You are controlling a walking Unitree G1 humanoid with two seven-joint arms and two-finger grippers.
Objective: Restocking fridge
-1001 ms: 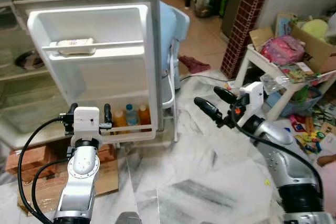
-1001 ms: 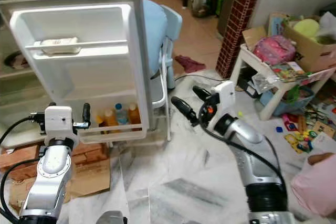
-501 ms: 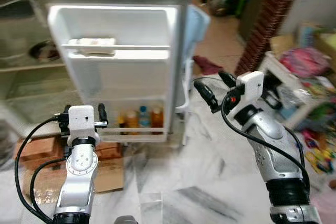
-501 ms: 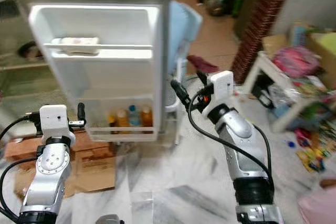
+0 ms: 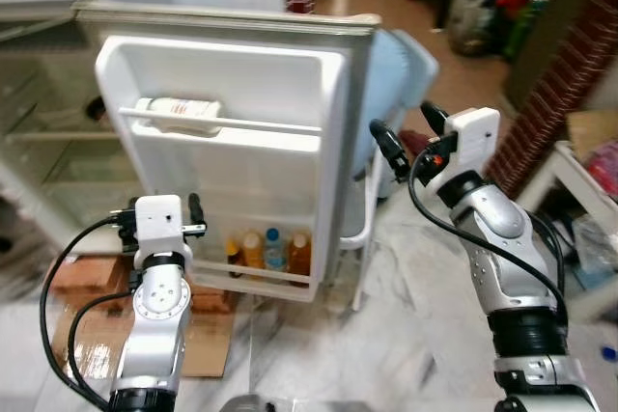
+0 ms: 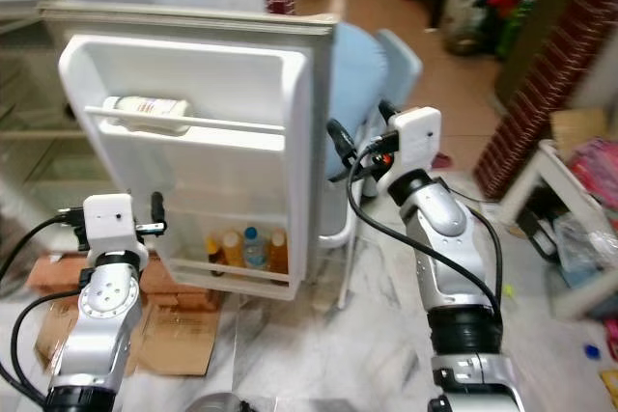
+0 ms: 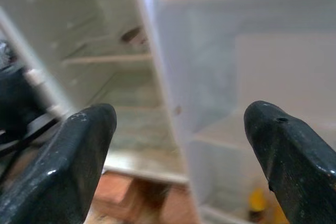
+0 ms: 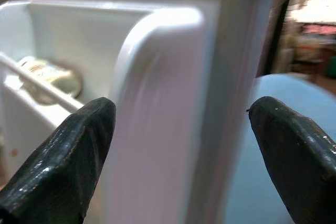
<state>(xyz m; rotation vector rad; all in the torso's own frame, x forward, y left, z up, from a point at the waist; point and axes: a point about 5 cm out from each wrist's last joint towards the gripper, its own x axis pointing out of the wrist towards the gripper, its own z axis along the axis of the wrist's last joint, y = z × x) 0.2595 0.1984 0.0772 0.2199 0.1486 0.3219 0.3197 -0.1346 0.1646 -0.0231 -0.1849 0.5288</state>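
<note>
Jaws wide on the right gripper (image 5: 410, 137), level with the free edge of the open fridge door (image 5: 241, 142). Left gripper (image 5: 160, 216) spread too, low beside the door's bottom shelf with bottles (image 5: 267, 252).

Left end effector (image 7: 178, 166), fingers (image 7: 73, 166) spread wide, facing the open fridge door's inner edge (image 7: 173, 82); blurred fridge shelves (image 7: 105, 61) beyond.

silver arms | white wrist boxes | black cables | seemingly black fingers (image 5: 197, 211)
</note>
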